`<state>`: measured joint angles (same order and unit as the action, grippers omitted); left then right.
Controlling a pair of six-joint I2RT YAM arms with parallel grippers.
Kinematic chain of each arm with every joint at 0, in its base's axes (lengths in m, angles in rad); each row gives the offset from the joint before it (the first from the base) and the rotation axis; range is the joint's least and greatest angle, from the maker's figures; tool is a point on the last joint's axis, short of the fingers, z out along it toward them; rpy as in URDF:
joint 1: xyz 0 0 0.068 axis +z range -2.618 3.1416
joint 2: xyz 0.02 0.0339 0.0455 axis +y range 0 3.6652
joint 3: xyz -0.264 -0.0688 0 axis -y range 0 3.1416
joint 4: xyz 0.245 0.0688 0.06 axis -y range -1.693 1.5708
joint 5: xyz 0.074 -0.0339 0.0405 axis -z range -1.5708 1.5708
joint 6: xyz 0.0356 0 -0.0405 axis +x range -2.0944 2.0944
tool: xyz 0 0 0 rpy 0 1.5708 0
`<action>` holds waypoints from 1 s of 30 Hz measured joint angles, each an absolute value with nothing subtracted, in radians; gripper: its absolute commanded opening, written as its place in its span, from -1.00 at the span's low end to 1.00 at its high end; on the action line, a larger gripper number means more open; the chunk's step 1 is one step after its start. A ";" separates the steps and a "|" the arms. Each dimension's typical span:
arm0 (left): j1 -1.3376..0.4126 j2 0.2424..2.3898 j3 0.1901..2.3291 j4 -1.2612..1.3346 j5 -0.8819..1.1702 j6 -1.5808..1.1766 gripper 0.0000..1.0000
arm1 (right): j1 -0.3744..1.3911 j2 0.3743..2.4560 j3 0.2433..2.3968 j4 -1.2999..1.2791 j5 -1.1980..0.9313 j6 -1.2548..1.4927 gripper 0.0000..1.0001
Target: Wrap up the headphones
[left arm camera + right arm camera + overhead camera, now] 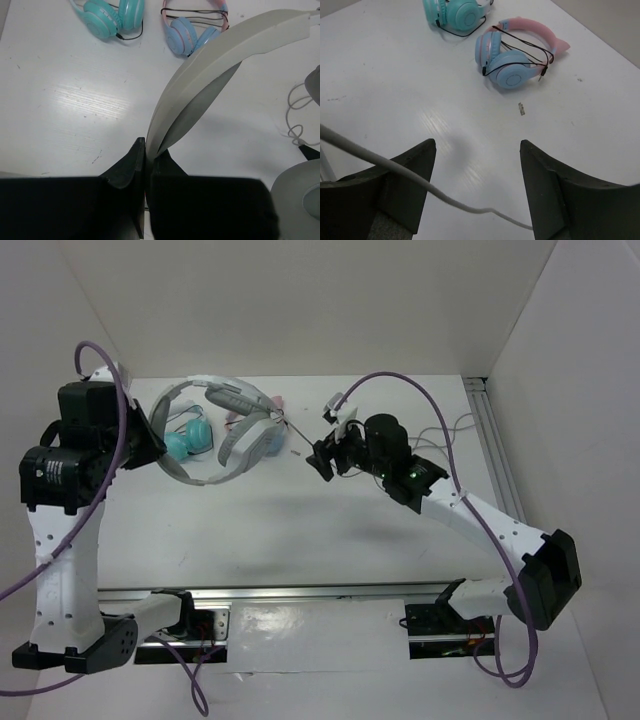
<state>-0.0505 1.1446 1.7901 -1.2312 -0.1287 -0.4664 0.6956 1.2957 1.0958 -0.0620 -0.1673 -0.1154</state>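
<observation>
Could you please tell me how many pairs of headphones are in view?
3: the white-and-grey headphones in the left gripper, the teal pair on the table, and the pink-and-blue pair beside it. No others show.

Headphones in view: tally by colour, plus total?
White-and-grey headphones: 1
Teal headphones: 1
Pink-and-blue headphones: 1
Total: 3

The left hand (148,150) hangs raised with jaws clamped together; the right hand (477,150) reaches forward, jaws apart.
</observation>
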 measured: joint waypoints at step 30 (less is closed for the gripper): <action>-0.075 1.152 1.829 -1.258 -0.393 -0.490 -1.00 | 0.721 1.143 0.772 0.135 0.148 0.072 -1.00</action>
